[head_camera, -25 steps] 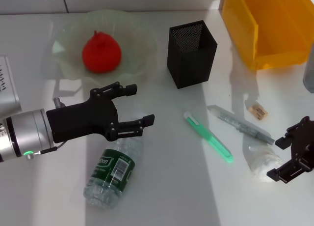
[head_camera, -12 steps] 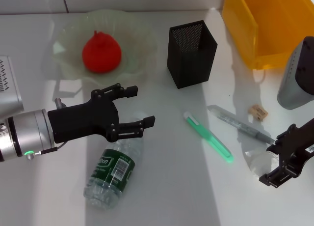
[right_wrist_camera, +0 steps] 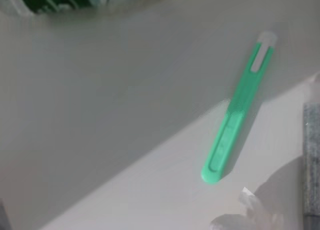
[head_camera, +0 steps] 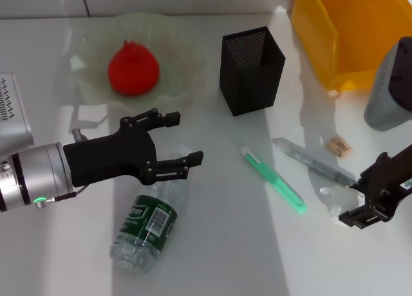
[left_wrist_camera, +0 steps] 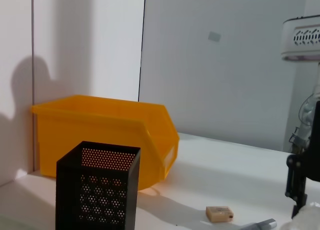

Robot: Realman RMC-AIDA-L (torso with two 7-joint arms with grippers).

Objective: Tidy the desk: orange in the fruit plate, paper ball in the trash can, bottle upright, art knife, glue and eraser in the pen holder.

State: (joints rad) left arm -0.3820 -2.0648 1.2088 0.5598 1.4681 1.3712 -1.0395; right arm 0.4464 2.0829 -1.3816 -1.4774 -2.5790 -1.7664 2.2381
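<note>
In the head view, the orange (head_camera: 132, 67) is seen lying in the fruit plate (head_camera: 183, 58) at the far left of the white tabletop (head_camera: 219, 244). The pen holder (head_camera: 251, 71) stands upright to the right of the plate, and the trash can (head_camera: 351, 32) is seen at the far right corner. The bottle (head_camera: 149, 220) lies on its side near the front, with the left gripper (head_camera: 177, 139) held just above its cap end, its fingers spread apart and nothing held between them. The green art knife (head_camera: 275, 180) and the grey glue stick (head_camera: 313, 162) lie side by side, the eraser (head_camera: 338, 146) beyond them. The right gripper (head_camera: 367, 196) is set down over the paper ball (head_camera: 335, 203), which is mostly hidden; the fingers are closing around it.

In the left wrist view, the pen holder (left_wrist_camera: 97, 190) is shown before the trash can (left_wrist_camera: 105, 135), with the eraser (left_wrist_camera: 220, 213) on the tabletop.

In the right wrist view, the art knife (right_wrist_camera: 239, 106) is shown, with a crumpled edge of the paper ball (right_wrist_camera: 250, 212) near it.
</note>
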